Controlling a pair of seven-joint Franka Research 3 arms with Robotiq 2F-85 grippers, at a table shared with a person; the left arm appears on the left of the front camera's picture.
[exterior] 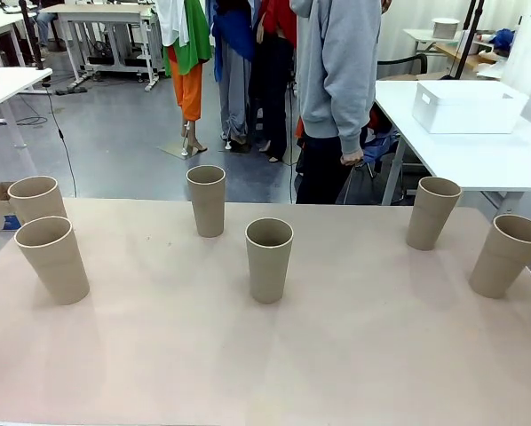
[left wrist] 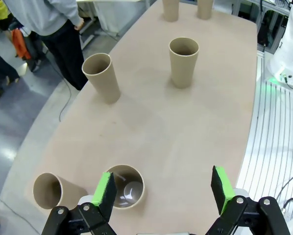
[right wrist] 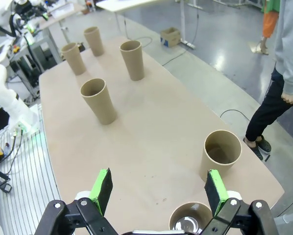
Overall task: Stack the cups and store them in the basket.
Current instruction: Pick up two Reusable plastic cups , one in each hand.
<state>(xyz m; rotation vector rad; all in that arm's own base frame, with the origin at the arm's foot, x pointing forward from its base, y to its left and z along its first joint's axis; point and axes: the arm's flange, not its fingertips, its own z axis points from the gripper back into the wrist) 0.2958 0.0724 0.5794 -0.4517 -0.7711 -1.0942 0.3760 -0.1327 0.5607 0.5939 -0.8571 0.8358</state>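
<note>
Hovering open over opposite table (exterior: 248, 364) edges, left gripper (left wrist: 163, 191) and right gripper (right wrist: 158, 190) held nothing; unstacked cups (exterior: 269, 257) likely needed a first grasp.

Plain tan-brown cups (exterior: 269, 257), pale pinkish tabletop (exterior: 248, 373); white basket (exterior: 468, 106) at two o'clock; black left tool (left wrist: 162, 183) and right tool (right wrist: 158, 183), green pads (left wrist: 105, 193).

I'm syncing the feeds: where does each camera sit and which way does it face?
Front: at the robot's edge of the table, facing across six cups toward the person and a basket beyond.
Left wrist: above the table's left end, looking down along it; open left gripper at bottom.
Right wrist: above the right end, looking down toward the left; open right gripper at bottom.
Shared: all three show the middle cup and the person.
</note>
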